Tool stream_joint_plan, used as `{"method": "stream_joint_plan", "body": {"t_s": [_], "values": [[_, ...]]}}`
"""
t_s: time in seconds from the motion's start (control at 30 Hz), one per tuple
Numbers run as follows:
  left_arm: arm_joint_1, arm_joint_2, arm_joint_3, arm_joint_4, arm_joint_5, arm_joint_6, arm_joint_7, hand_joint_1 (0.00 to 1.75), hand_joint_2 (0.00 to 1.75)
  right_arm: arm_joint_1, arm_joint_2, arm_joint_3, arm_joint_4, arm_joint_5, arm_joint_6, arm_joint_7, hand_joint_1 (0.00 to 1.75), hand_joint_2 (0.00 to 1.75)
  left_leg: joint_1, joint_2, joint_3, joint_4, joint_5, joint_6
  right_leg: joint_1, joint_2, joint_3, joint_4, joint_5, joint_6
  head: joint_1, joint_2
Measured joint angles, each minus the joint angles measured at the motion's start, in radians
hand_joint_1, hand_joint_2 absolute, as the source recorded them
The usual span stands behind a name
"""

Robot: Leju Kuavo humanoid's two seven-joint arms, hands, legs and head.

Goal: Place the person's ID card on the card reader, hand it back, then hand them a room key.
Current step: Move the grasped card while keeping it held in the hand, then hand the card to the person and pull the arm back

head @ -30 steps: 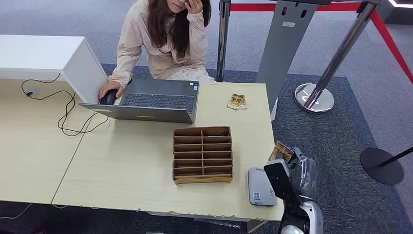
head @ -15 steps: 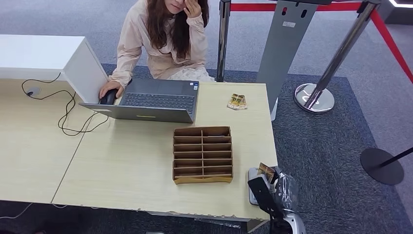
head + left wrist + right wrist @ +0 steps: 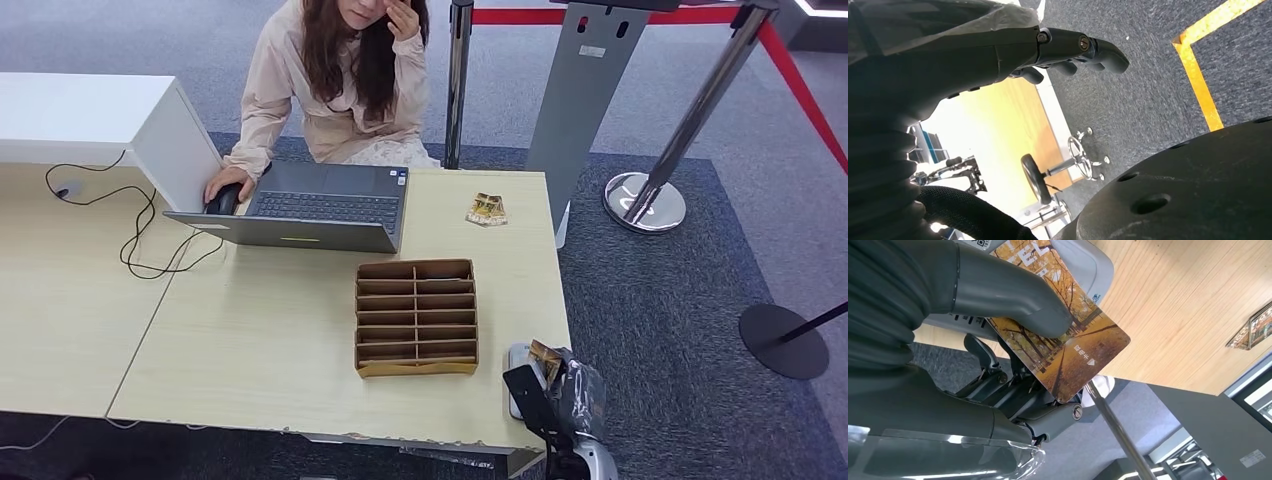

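Note:
My right hand is at the table's front right corner and pinches a card printed with autumn trees. In the right wrist view the thumb presses that card against the darker fingers, just over the grey card reader. The hand covers most of the reader in the head view. A few overlapping picture cards lie on the table near its far edge. My left hand hangs beside the body, fingers stretched out and holding nothing.
A slotted cardboard organiser stands just left of the reader. An open laptop sits further back, where a seated person rests a hand on a mouse. Cables and a white box are at left. Stanchions stand right of the table.
My right hand has come down and in toward the table with the card, from beside the table's right edge to over the card reader. The person's raised hand shifted slightly.

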Motion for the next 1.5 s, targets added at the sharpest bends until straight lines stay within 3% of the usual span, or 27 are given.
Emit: {"method": "stream_joint_plan", "body": {"t_s": [0.23, 0.53, 0.67, 0.8, 0.93, 1.03, 1.17, 1.23, 1.5], "values": [[0.001, 0.000, 0.000, 0.000, 0.000, 0.000, -0.002, 0.00, 0.00, -0.016, 0.012, -0.014, 0.010, -0.054, 0.000, -0.014, 1.44, 1.75, 0.000, 0.000, 0.001, 0.000, 0.000, 0.000, 0.000, 0.000, 0.002, 0.000, 0.000, 0.000, 0.000, 0.000], [0.001, 0.002, 0.000, 0.000, 0.000, -0.006, -0.005, 0.00, 0.00, -0.064, -0.009, 0.029, -0.071, -0.249, 0.001, 0.038, 1.36, 1.75, 0.000, 0.000, 0.001, 0.000, 0.000, 0.000, -0.001, 0.000, 0.002, 0.000, 0.001, 0.001, 0.000, 0.000], [0.001, 0.003, 0.000, 0.000, -0.002, -0.009, -0.005, 0.00, 0.00, -0.103, -0.031, 0.076, -0.159, -0.249, 0.004, 0.070, 1.20, 1.75, 0.000, 0.000, 0.001, 0.000, 0.000, 0.000, -0.001, 0.000, 0.002, 0.000, 0.001, 0.001, 0.000, 0.000], [0.001, 0.003, 0.000, 0.000, -0.007, -0.011, -0.004, 0.00, 0.00, -0.156, -0.049, 0.129, -0.266, -0.188, 0.027, 0.108, 0.89, 1.75, 0.000, 0.000, 0.001, 0.000, 0.000, 0.000, -0.001, 0.000, 0.002, 0.000, 0.001, 0.001, 0.000, 0.000], [0.000, 0.003, 0.000, 0.000, -0.015, -0.014, -0.004, 0.00, 0.00, -0.207, -0.057, 0.175, -0.355, -0.140, 0.059, 0.145, 0.80, 1.75, 0.000, 0.000, 0.001, 0.000, 0.000, 0.000, -0.001, 0.000, 0.002, 0.001, 0.001, 0.001, 0.000, 0.000], [-0.001, 0.003, 0.000, 0.000, -0.026, -0.017, -0.004, 0.00, 0.00, -0.266, -0.057, 0.216, -0.404, -0.111, 0.081, 0.168, 0.83, 1.75, 0.000, 0.000, 0.000, 0.000, 0.001, 0.001, -0.001, 0.000, 0.001, 0.001, 0.001, 0.001, 0.000, 0.000], [-0.003, 0.003, 0.000, 0.000, -0.037, -0.018, -0.005, 0.00, 0.00, -0.330, -0.051, 0.259, -0.431, -0.084, 0.097, 0.188, 1.26, 1.75, 0.000, -0.001, -0.001, 0.000, 0.001, 0.001, -0.001, -0.001, 0.001, 0.001, 0.001, 0.001, 0.000, 0.000], [-0.004, 0.002, -0.001, 0.000, -0.042, -0.018, -0.005, 0.00, 0.00, -0.360, -0.048, 0.283, -0.433, -0.082, 0.102, 0.192, 1.40, 1.75, 0.000, 0.000, -0.001, 0.000, 0.001, 0.001, -0.001, 0.001, 0.000, 0.001, 0.001, 0.001, 0.000, 0.000], [-0.005, 0.001, -0.003, 0.000, -0.054, -0.018, -0.008, 0.00, 0.00, -0.455, -0.010, 0.339, -0.384, -0.097, 0.109, 0.186, 1.37, 1.75, 0.000, -0.001, -0.002, 0.000, 0.001, 0.001, -0.001, 0.000, -0.001, 0.001, 0.001, 0.001, 0.000, 0.000]]}}
